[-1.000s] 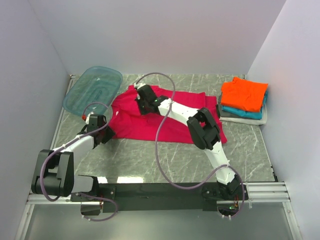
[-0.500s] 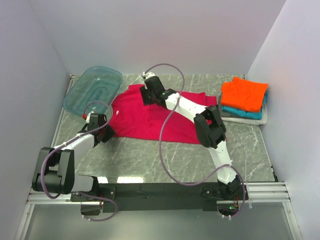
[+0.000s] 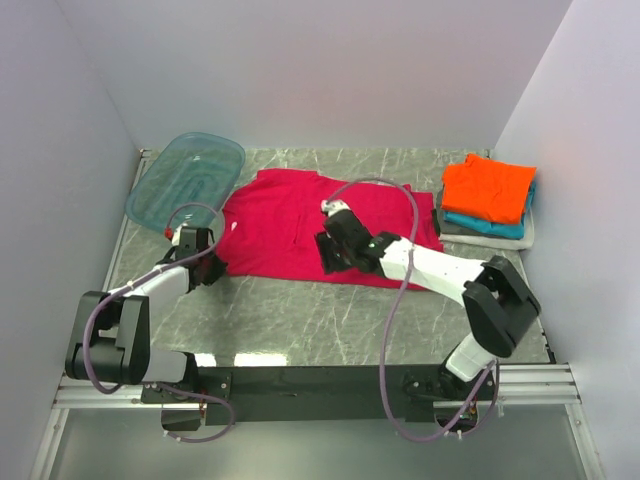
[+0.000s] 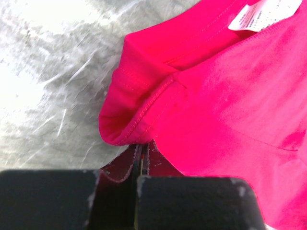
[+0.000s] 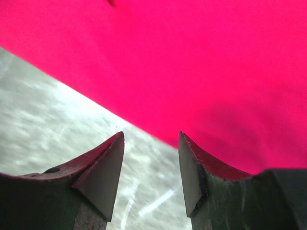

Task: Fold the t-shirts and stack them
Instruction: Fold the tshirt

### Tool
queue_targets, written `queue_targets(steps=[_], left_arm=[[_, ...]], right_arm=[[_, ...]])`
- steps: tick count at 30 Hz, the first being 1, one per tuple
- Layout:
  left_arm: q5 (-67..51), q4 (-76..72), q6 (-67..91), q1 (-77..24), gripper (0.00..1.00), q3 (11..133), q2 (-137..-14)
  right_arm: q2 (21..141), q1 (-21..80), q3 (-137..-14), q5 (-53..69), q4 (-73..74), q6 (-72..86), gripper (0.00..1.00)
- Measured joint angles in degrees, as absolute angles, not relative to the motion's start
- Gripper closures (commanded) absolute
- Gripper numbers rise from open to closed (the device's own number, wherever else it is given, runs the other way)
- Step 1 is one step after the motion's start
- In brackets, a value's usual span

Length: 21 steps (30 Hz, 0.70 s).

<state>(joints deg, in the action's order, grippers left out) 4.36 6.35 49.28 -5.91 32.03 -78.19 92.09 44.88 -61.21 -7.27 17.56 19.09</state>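
Observation:
The crimson t-shirt (image 3: 300,215) lies spread out in the middle of the table. My left gripper (image 3: 207,265) sits at its left sleeve corner. In the left wrist view the left gripper (image 4: 142,146) is shut, its tips pinching the folded sleeve hem (image 4: 125,129) of the crimson t-shirt (image 4: 230,110). My right gripper (image 3: 328,258) hovers over the shirt's near edge. In the right wrist view it (image 5: 150,139) stands open with only table between the fingers, and the crimson t-shirt (image 5: 192,62) lies just beyond. Folded orange (image 3: 488,188), teal (image 3: 495,228) and grey-white (image 3: 527,236) t-shirts are stacked at the right.
A translucent teal tub (image 3: 187,180) rests at the back left, close to the shirt's left sleeve. Walls close in the table on the left, back and right. The black base rail (image 3: 320,380) runs along the near edge.
The right gripper opened, let go of the shirt near its middle, left of centre, and swung back to the near edge. The shirt now lies flatter. The left gripper closed on the sleeve corner.

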Motion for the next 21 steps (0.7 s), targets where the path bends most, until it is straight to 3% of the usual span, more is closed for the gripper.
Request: queue_targets(steps=[16,21], left_arm=[[6.09,19.33,50.41,-4.67,0.99,25.98,-58.08],[7.18,21.69,51.83,-4.67,0.99,25.96,-53.98]], right_arm=[[81.78,40.99,-49.28,-17.74,24.53,25.82,0.40],[78.96,34.61,-47.40,-18.48,26.22,28.62,0.39]])
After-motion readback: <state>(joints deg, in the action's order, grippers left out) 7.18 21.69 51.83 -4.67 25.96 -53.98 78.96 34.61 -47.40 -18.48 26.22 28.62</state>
